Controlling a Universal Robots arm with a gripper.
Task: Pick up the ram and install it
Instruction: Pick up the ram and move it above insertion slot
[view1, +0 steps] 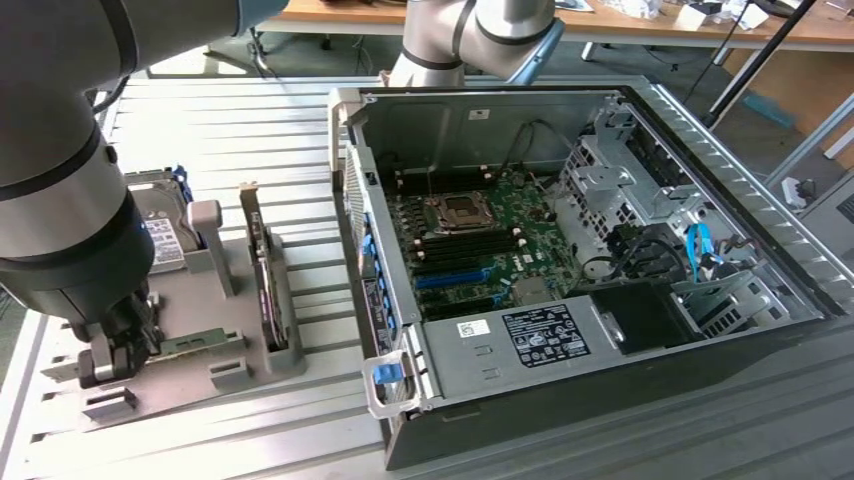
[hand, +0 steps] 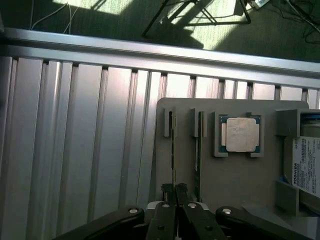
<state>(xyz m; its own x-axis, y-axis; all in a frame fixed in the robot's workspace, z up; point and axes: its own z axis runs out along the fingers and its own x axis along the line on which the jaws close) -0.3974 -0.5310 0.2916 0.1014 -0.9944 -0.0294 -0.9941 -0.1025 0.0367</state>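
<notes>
Ribbed aluminium table (view1: 267, 120), sunlit, with desks and floor behind.

Exterior view: open computer case (view1: 561, 240) on the exterior view's right, motherboard (view1: 487, 240) exposed inside. On the exterior view's left, grey fixture tray (view1: 254, 360) carrying a hard drive (view1: 163, 240) and an expansion card (view1: 267, 290) standing on edge. Gripper (view1: 114, 362) down at the tray's near corner, fingers dark and close together. Just beside them a green strip (view1: 187, 343), probably one of the memory sticks, hard to say which.

Wrist view: gripper (hand: 174, 190) clenched, jaws almost together on the thin edge of the ram (hand: 173, 150), lifted upright out of its slot at the tray's (hand: 235, 180) outer side. Second ram stick (hand: 199, 145) parallel in the next slot, just beside, untouched. Further along, a silver-topped processor (hand: 241, 134) in its square nest, then the labelled hard drive (hand: 306, 167). Case and expansion card plain from outside; processor and the grip itself plain from the wrist.
</notes>
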